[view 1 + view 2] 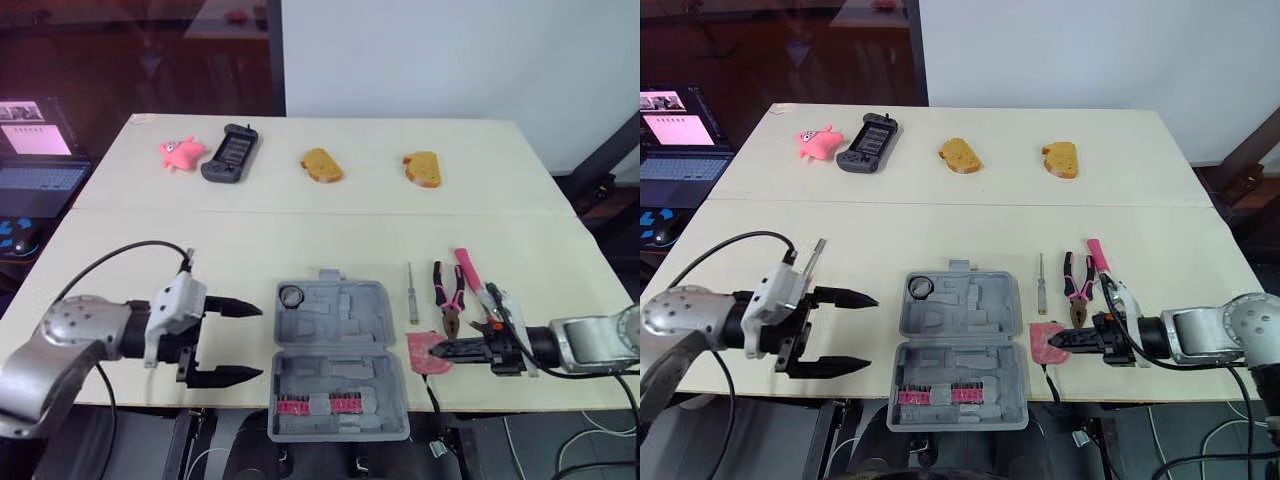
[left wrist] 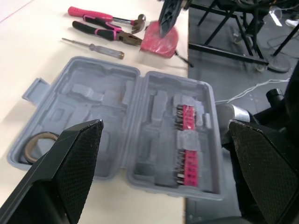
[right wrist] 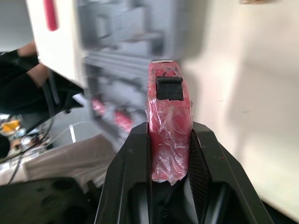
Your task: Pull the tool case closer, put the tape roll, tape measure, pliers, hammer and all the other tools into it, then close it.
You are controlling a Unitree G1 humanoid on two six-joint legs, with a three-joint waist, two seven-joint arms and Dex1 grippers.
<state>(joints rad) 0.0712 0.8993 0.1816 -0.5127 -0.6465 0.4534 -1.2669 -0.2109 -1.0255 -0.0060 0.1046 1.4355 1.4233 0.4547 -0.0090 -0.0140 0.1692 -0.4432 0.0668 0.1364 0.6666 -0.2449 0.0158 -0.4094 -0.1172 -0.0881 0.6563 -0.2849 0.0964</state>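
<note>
— At the near edge of the table (image 1: 150,250), what's there?
— Case (image 1: 340,312), grey, lying flat open, hinge running 9 to 3. The far half is moulded slots, the near half carries a row of pink bits (image 1: 318,404).
— Anything in the slots?
— Tape roll (image 1: 292,296), seated in the round pocket at the 11 o'clock corner of the far half.
— Rest of the tools?
— Most at 3 o'clock of the case, on the table. Screwdriver (image 1: 412,293) is closest, lying 12 to 6. Next the pliers (image 1: 449,300), pink-and-black grips toward 12, nose toward 6. Then the hammer (image 1: 472,275), pink handle pointing to 11, head end down by the right arm and partly hidden.
— Tape measure?
— Tape measure (image 1: 418,350) is red, wrapped in clear film, just beside the case's 3 o'clock edge, about level with the hinge. Right gripper (image 1: 443,350) is clamped on it, one finger on each side, pointing toward 9. Can't tell if it's lifted or resting on the table.
— Left gripper?
— Left gripper (image 1: 255,342) sits at 9 o'clock of the case, near but apart, released, fingers spread wide, tips aimed at the case.
— Background?
— Far side, toward 12, well apart from the tools: pink toy (image 1: 181,152), black handheld (image 1: 231,152) just beside it, then two pieces of toast (image 1: 321,165) further toward 1. Laptop (image 1: 35,160) is off the table at 10, screen lit.
</note>
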